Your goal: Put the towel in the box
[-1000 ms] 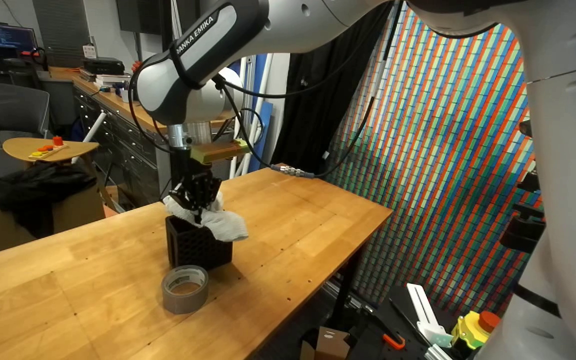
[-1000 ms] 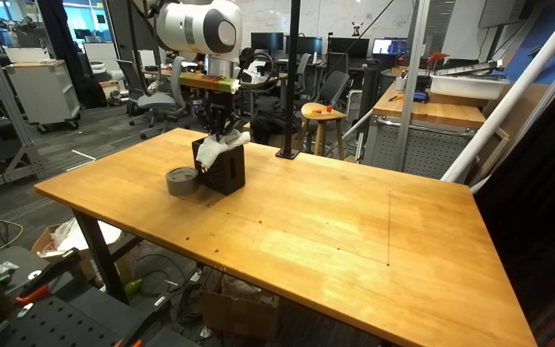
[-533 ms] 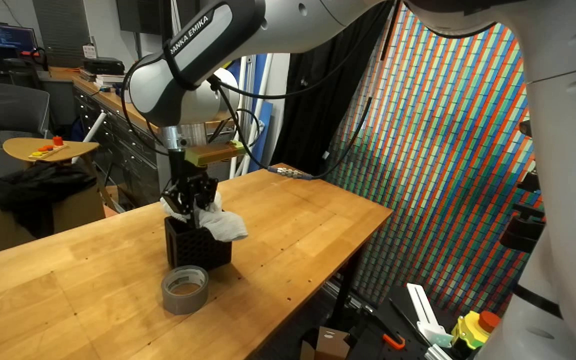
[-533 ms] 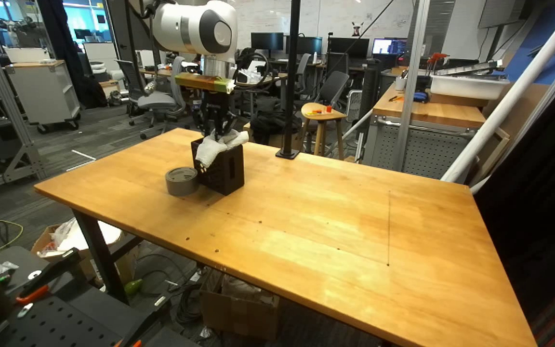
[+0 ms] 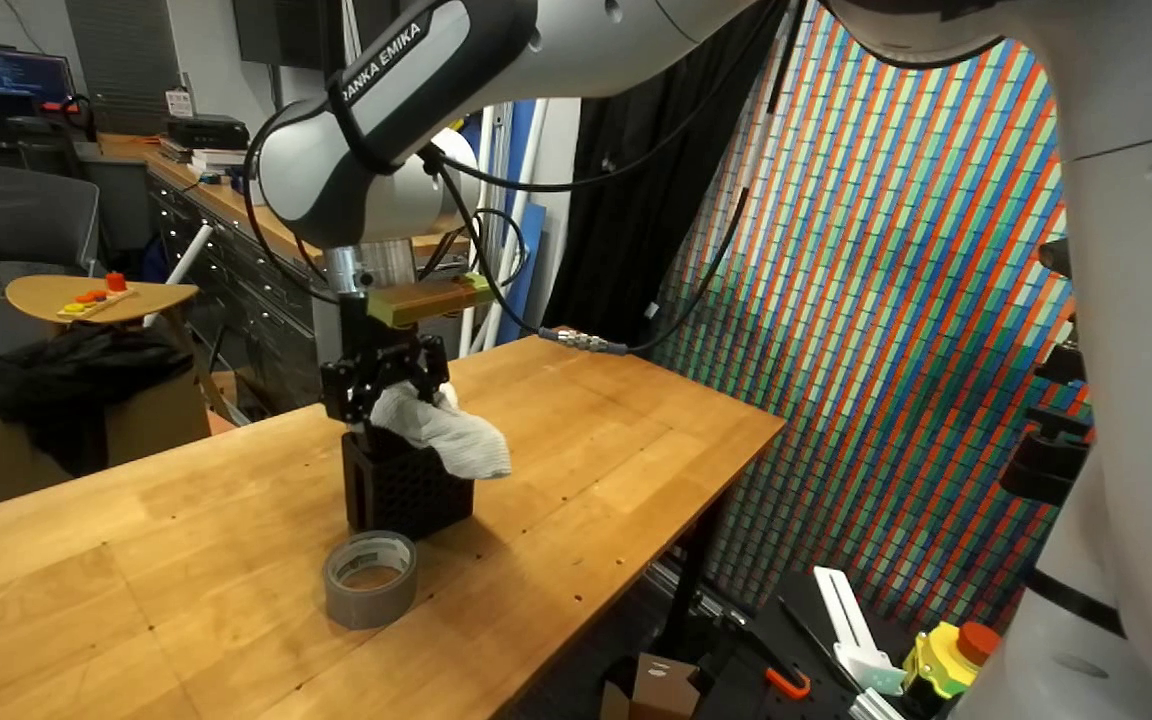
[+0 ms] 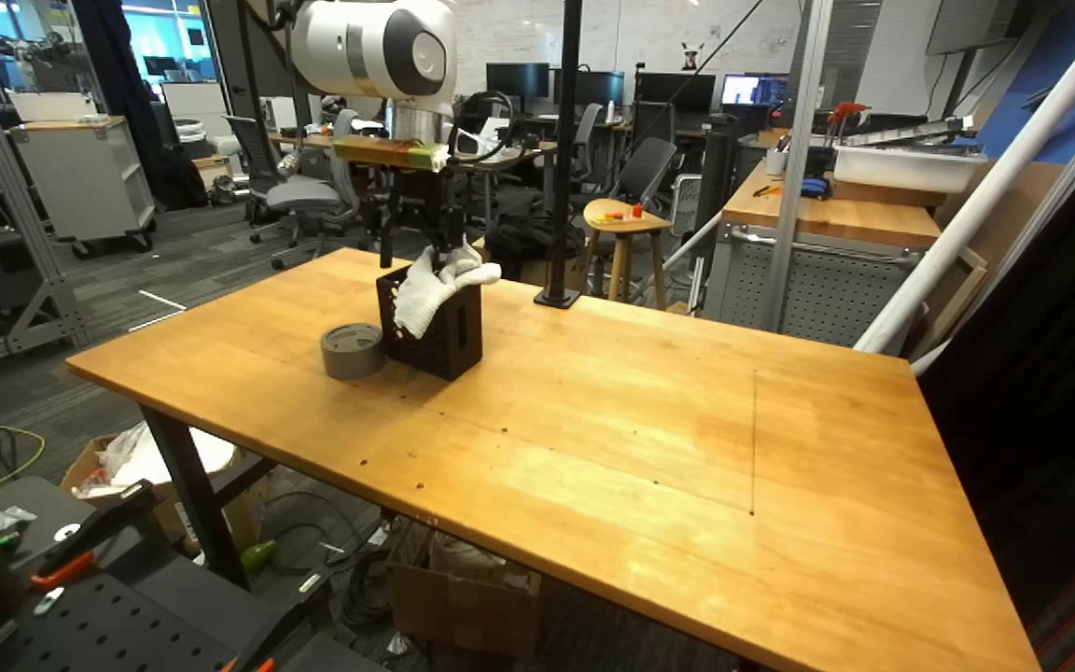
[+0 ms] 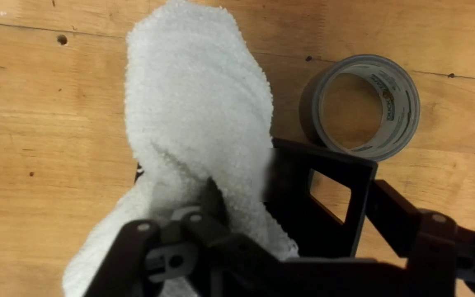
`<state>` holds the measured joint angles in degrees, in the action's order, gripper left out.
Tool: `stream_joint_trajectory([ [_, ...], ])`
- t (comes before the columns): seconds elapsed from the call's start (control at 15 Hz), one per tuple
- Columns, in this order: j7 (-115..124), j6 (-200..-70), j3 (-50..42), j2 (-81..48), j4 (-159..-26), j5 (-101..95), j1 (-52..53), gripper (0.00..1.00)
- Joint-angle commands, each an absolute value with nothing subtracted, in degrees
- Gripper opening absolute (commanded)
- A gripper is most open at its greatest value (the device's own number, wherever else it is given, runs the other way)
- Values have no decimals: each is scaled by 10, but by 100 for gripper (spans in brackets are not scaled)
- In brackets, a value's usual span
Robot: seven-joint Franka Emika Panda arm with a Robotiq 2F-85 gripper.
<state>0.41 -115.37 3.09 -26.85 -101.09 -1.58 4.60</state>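
Wrist view: a white towel point(image 7: 198, 86) is draping over the black box point(image 7: 328, 164), one end hanging outside, probably handling light, soft and floppy, its bunched middle seemingly offering the best hold, while the gripper point(image 7: 297, 189) is holding its fingers point(image 7: 392, 214) wide apart.

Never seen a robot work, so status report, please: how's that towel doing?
Jaws open. Towel draped over the box, partly hanging outside. Grey tape roll close beside box, probably not in the way.
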Motion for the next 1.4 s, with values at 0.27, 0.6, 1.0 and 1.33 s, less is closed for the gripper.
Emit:
stream_joint_trajectory([
  [0.27, 45, -1080, 12, -203, -1009, -92, 56, 100],
  [0.6, 50, -1042, 7, -178, -983, -146, 53, 56],
  [1.0, 40, -1059, 9, -196, -945, -164, 48, 12],
  [1.33, 40, -1090, 14, -225, -937, -146, 48, 0],
])
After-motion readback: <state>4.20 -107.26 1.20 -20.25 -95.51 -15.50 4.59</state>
